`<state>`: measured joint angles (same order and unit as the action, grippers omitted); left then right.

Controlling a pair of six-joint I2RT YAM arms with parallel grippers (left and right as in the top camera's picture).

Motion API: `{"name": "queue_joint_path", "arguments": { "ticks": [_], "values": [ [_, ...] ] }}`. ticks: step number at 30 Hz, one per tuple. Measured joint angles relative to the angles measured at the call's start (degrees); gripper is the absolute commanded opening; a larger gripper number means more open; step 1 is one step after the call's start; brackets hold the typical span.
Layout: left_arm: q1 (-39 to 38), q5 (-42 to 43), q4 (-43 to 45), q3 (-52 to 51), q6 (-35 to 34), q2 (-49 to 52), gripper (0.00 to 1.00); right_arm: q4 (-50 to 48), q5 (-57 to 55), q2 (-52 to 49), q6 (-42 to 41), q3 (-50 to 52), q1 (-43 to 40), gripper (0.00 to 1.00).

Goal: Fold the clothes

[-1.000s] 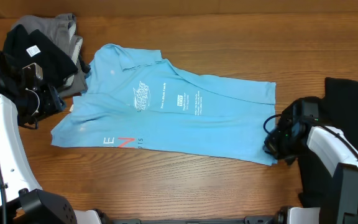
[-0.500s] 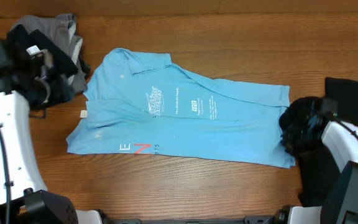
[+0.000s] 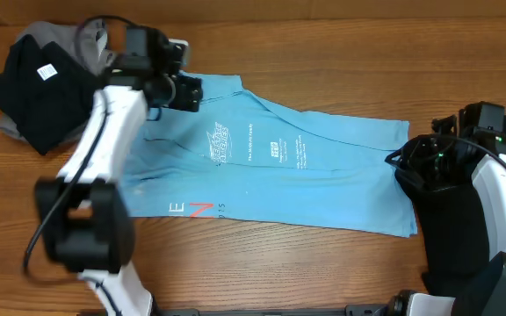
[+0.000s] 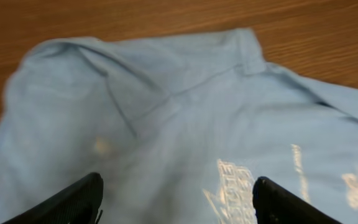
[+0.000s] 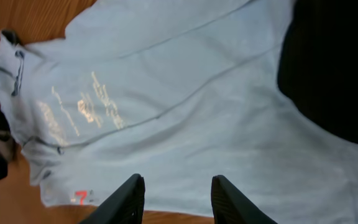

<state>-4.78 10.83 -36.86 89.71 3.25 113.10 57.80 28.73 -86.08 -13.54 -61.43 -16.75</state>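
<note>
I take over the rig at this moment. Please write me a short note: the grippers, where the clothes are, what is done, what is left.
Left gripper: open, empty, over the collar end of the light blue T-shirt.
Right gripper: open, empty, at the hem end.
Light blue T-shirt: folded lengthwise, print-up on the table, wrinkled.
Black and grey pile: far left. Black garment: by the right arm.
Done: shirt laid out and folded lengthwise.
Left: the rest of the folding.

Overhead looks down; wrist views (close, oblique) share the blue shirt point(image 3: 279, 175).
</note>
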Motion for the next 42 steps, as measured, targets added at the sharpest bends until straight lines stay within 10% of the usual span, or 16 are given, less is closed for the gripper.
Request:
{"name": "queue_joint_path", "arguments": {
  "ticks": [9, 25, 42],
  "values": [
    [-0.1, -3.0, 10.4, -0.1, -1.9, 9.8, 0.74, 1.2, 1.1, 0.0, 2.0, 0.0, 0.0, 0.39],
    [-0.1, -3.6, 16.5, -0.1, -3.5, 14.6, 0.06, 0.0, 0.8, 0.0, 2.7, 0.0, 0.0, 0.4],
    [-0.1, -3.6, 10.7, 2.3, -6.3, 11.8, 0.04, -22.3, -11.0, -0.3, -1.3, 0.0, 0.0, 0.5]
  ]
}}
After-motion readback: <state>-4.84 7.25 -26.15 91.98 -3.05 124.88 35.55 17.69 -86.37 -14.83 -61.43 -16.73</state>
